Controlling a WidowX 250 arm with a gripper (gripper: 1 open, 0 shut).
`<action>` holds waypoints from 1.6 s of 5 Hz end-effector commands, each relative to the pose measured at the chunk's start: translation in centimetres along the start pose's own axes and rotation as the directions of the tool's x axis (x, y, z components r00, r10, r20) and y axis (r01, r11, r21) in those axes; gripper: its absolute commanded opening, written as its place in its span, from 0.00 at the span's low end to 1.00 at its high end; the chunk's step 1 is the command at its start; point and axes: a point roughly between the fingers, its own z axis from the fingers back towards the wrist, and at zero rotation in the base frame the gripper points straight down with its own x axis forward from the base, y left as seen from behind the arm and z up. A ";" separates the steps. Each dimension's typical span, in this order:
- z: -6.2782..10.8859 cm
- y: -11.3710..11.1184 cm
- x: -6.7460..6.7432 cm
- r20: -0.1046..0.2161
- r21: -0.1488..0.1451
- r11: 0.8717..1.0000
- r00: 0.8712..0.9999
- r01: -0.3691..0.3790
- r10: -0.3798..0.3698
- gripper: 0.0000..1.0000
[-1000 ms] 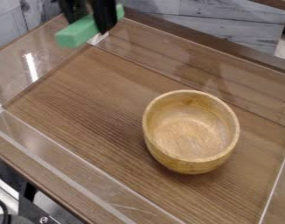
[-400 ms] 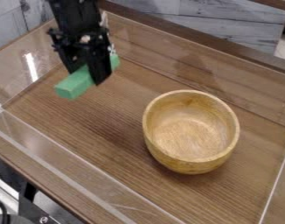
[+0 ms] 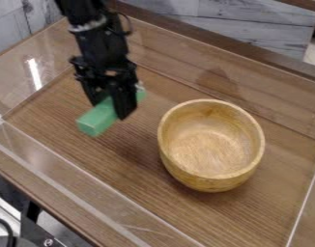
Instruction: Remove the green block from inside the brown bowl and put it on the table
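Observation:
The green block (image 3: 99, 119) hangs tilted just above the table (image 3: 83, 174), left of the brown bowl (image 3: 212, 145). My black gripper (image 3: 108, 101) points down and is shut on the block's middle, so part of the block is hidden behind the fingers. The bowl stands upright at the right of the table, and its inside is empty wood. Block and bowl are apart by a short gap.
Low clear acrylic walls (image 3: 44, 58) run around the tabletop edges. A pale wall and ledge (image 3: 250, 29) lie behind the table. Bare wood shows in front of the bowl and at the left.
The gripper has come down and toward the front right from the far left corner, carrying the green block lower and closer to the table and the bowl.

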 end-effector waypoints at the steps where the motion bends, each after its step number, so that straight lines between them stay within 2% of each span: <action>1: -0.2 -0.6 0.5 0.031 0.032 0.999 0.999 0.032 -0.033 0.00; 8: -0.6 1.7 1.4 0.047 0.017 0.999 0.998 0.033 -0.034 0.00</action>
